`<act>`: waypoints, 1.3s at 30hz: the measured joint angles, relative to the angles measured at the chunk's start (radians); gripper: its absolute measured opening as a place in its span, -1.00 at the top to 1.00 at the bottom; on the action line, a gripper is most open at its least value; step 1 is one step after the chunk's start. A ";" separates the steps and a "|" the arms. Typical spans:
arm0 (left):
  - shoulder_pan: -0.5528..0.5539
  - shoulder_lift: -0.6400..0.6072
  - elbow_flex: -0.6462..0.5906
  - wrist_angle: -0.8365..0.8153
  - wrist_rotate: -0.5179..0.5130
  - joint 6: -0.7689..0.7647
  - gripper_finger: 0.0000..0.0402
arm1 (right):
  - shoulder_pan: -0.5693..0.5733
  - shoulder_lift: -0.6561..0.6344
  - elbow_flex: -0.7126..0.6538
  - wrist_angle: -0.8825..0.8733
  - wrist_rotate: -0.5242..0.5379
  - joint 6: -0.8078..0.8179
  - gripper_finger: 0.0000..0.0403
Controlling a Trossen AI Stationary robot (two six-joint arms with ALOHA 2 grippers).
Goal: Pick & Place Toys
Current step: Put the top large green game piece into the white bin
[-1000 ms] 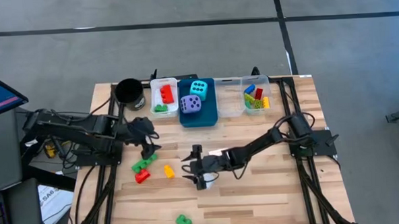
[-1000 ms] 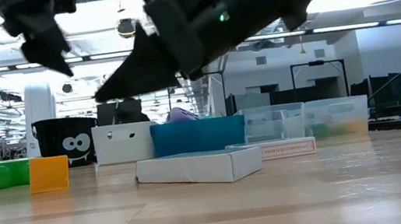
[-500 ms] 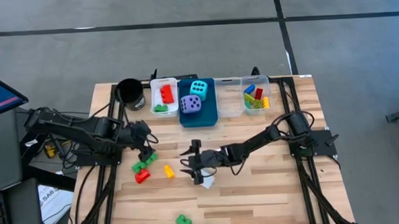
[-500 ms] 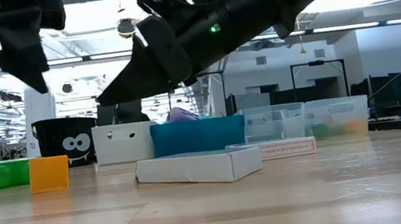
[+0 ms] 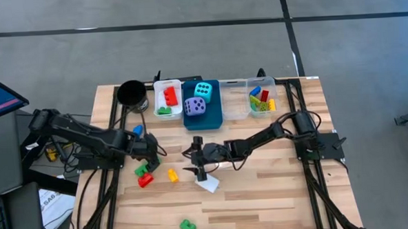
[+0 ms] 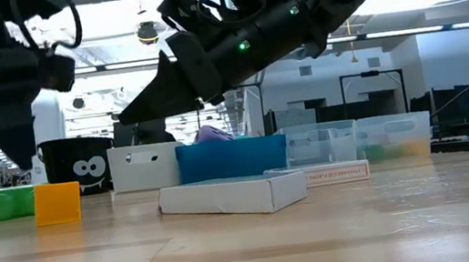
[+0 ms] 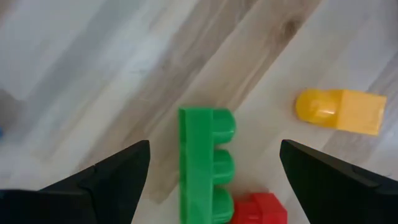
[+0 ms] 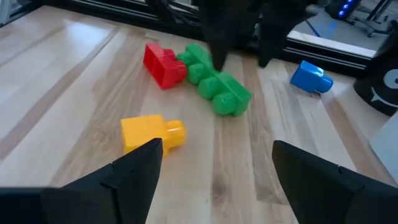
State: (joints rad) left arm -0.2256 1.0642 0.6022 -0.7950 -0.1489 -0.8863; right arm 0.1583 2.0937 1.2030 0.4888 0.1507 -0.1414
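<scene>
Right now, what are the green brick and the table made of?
Green brick: looks like hard, shiny plastic, smooth with round moulded studs. Table: looks like pale wood, slightly glossy, with plank seams, grain and a knot showing.

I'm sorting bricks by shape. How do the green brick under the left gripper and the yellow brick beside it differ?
The green brick is long, with a row of rounded studs; the yellow brick is short, with one rounded end. The green brick touches a red brick; the yellow brick lies alone. Both lie loose on the table.
</scene>
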 joint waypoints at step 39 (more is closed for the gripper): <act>0.000 0.009 -0.212 0.084 0.071 -0.193 0.15 | 0.050 0.001 0.000 -0.043 -0.020 0.120 -0.49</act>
State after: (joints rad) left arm -0.2253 1.0730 0.3903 -0.7110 -0.0775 -1.0789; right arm 0.2087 2.0945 1.2030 0.4454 0.1305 -0.0210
